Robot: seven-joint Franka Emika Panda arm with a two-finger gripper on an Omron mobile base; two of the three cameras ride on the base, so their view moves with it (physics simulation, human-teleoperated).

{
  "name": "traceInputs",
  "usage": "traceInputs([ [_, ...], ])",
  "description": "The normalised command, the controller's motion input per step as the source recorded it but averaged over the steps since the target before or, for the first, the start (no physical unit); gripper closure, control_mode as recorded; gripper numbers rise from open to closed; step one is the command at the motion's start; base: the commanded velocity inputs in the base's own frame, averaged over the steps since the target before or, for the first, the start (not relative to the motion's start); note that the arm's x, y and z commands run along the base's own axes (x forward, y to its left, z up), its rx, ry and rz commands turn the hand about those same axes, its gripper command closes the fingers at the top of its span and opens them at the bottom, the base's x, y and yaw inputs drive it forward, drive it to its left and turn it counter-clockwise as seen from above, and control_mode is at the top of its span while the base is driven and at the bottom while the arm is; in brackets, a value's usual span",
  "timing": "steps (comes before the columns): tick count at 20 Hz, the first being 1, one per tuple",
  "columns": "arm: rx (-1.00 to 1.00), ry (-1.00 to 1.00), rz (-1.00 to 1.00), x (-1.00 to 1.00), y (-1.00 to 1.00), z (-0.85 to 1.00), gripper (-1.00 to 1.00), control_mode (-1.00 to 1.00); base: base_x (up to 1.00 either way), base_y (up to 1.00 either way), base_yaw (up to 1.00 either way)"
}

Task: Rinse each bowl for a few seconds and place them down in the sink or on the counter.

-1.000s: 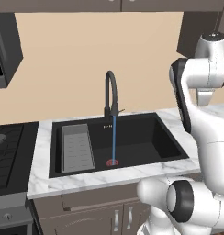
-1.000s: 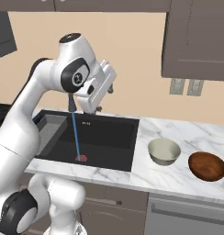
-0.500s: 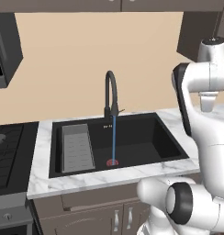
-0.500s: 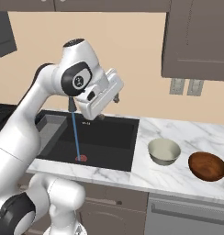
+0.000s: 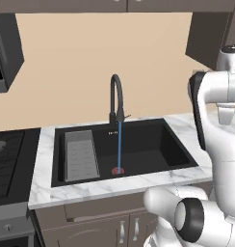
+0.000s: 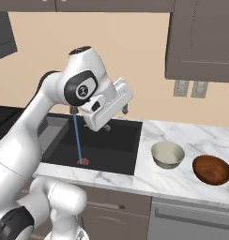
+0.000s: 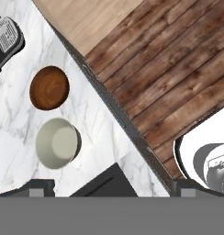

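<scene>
Two bowls stand on the white marble counter (image 6: 191, 140) to the right of the sink (image 6: 111, 140). The pale cream-grey bowl (image 6: 167, 154) is nearer the sink, and the reddish-brown bowl (image 6: 211, 169) lies further right. Looking down, the hand view shows the brown bowl (image 7: 49, 87) above the cream bowl (image 7: 58, 142) on the counter (image 7: 95, 114). My gripper (image 6: 115, 118) hangs open and empty above the sink's right part, left of the bowls and well above them. Its fingertips (image 7: 38, 187) stand wide apart. Water runs from the black faucet (image 5: 117, 96) onto the red drain (image 5: 117, 170).
A grey ribbed tray (image 5: 81, 154) sits in the sink's left side, and a black stovetop (image 5: 8, 159) lies left of the counter. A dark toaster-like appliance (image 7: 6, 39) stands beyond the brown bowl. Wall outlets (image 6: 189, 88) and an upper cabinet (image 6: 201, 37) are above the bowls.
The arm has swung to the right and the hand has dropped a little, from above the sink's middle toward its right side. The gripper stays open and the water keeps running.
</scene>
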Motion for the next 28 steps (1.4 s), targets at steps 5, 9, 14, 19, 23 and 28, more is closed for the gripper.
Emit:
traceInputs([
  [5, 0.0, 0.01, -0.07, -0.3, -0.32, -0.13, -1.0, -1.0, 0.0, 0.0, 0.0],
  [9, 0.0, 0.03, -0.06, -0.23, -0.34, -0.05, -1.0, -1.0, 0.0, 0.0, 0.0],
  [14, 0.0, 0.01, -0.05, -0.2, -0.32, -0.04, -1.0, -1.0, 0.0, 0.0, 0.0],
  [19, 0.0, 0.01, -0.04, -0.17, -0.29, -0.07, -1.0, -1.0, 0.0, 0.0, 0.0],
  [23, 0.0, 0.0, -0.03, -0.13, -0.26, -0.07, -1.0, -1.0, 0.0, 0.0, 0.0],
  [28, 0.0, 0.0, -0.03, -0.14, -0.27, -0.08, -1.0, -1.0, 0.0, 0.0, 0.0],
])
